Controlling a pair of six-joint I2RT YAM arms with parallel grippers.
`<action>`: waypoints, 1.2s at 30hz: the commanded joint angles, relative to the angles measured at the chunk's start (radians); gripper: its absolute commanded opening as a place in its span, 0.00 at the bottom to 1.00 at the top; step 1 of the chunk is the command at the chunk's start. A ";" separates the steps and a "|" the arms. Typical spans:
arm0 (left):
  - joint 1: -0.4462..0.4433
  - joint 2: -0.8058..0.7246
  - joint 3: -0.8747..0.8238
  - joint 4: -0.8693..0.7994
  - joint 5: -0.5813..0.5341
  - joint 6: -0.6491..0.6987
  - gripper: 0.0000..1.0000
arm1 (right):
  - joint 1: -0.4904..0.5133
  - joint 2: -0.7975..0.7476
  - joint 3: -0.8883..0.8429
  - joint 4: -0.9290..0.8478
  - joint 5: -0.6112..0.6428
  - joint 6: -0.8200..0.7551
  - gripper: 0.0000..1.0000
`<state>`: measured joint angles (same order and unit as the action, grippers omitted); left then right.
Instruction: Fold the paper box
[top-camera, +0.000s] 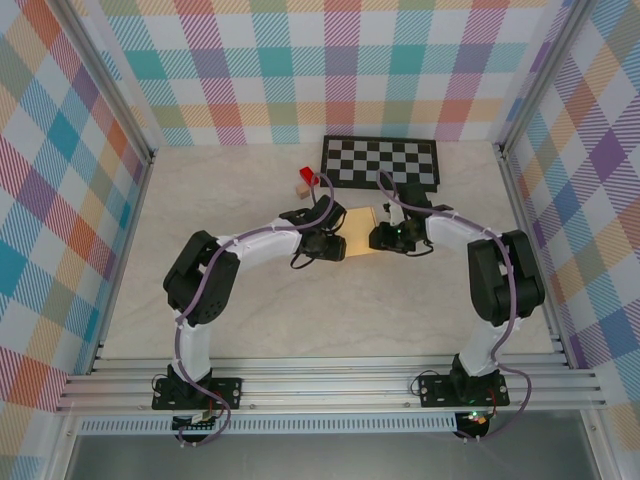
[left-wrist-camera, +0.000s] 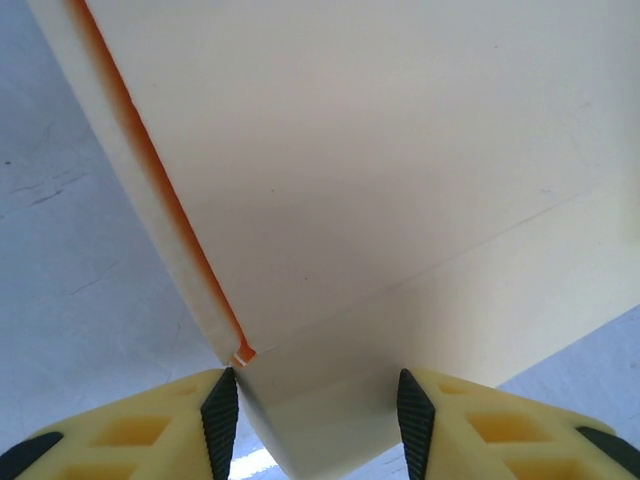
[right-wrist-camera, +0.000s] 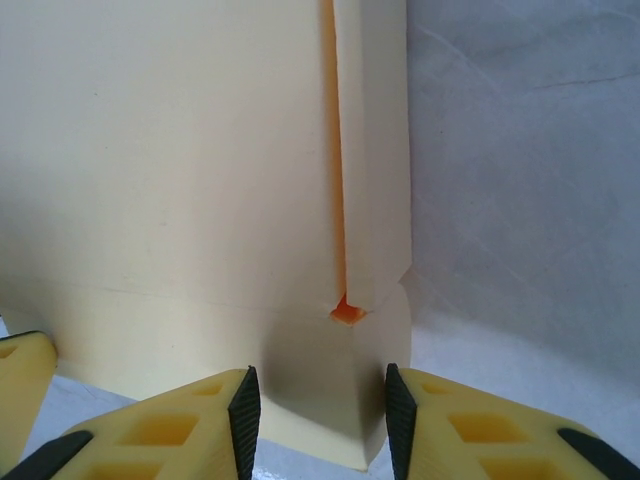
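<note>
Nearest us in the top view sit the two arm bases (top-camera: 197, 388). Beyond them both arms reach inward to the paper box (top-camera: 361, 230), which lies on the table (top-camera: 300, 320) just short of the checkerboard mat (top-camera: 380, 161). Our left gripper (top-camera: 338, 243) meets its left edge and our right gripper (top-camera: 380, 238) its right, so neither is nearer. We cannot judge its long axis from here. The red and tan blocks (top-camera: 306, 182) sit together, beyond its far-left corner.

From the left wrist, the pads (left-wrist-camera: 220, 420) flank a corner tab (left-wrist-camera: 300, 440) lying dead ahead, jaws part-closed. We cannot tell whether they pinch it.

From the right wrist, a rounded tab (right-wrist-camera: 335, 390) sits between the pads (right-wrist-camera: 246, 420), and a folded strip (right-wrist-camera: 372, 150) runs straight away from them. We cannot tell whether it is gripped either.

As a container the box shows us no contents.
</note>
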<state>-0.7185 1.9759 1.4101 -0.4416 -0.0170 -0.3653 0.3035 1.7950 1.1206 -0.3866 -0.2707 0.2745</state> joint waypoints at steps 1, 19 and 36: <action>0.008 0.019 0.016 0.006 0.025 0.032 0.46 | 0.001 0.025 0.030 -0.029 -0.020 -0.011 0.37; 0.019 0.054 0.025 0.046 0.012 0.129 0.44 | -0.025 0.076 0.036 0.018 -0.045 -0.030 0.35; 0.086 0.066 0.130 0.015 0.108 0.065 0.47 | -0.050 0.086 0.104 -0.022 -0.059 0.001 0.35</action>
<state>-0.6529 2.0243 1.4929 -0.4160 0.0574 -0.2661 0.2584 1.8717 1.1854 -0.3866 -0.3046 0.2531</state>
